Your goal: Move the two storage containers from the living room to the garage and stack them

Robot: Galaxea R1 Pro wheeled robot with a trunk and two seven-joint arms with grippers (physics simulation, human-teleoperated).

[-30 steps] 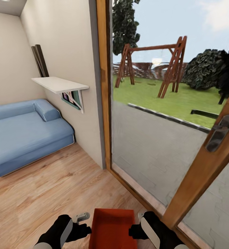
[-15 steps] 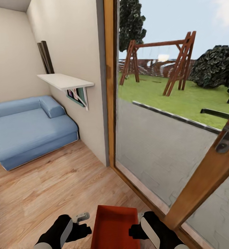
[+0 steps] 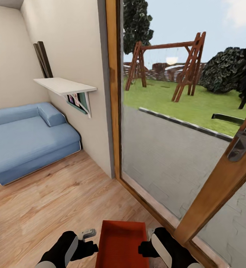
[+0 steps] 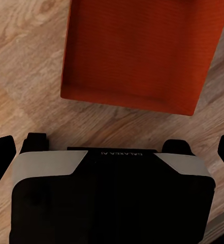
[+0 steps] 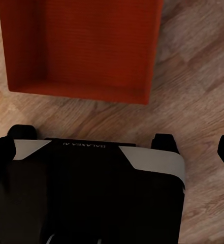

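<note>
The red-orange rectangular plastic bin [image 3: 122, 243] rests just ahead of the left claw [image 3: 86, 246] and right claw [image 3: 144, 248], both open and empty, on the light wood-plank floor [image 3: 56, 208]; carrying toward the garage calls for turning from the wood-framed glass door [image 3: 167, 149].

A red-orange storage container [image 3: 122, 242] sits on light wood-plank flooring [image 3: 44, 208]. The sofa [image 3: 26, 139] is blue, the walls [image 3: 74, 48] beige, the door frame [image 3: 113, 93] warm brown wood.

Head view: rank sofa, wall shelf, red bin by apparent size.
1. Blue sofa, largest.
2. White wall shelf and storage container: they look similar; the bin is cropped and much closer, so no ranking.
</note>
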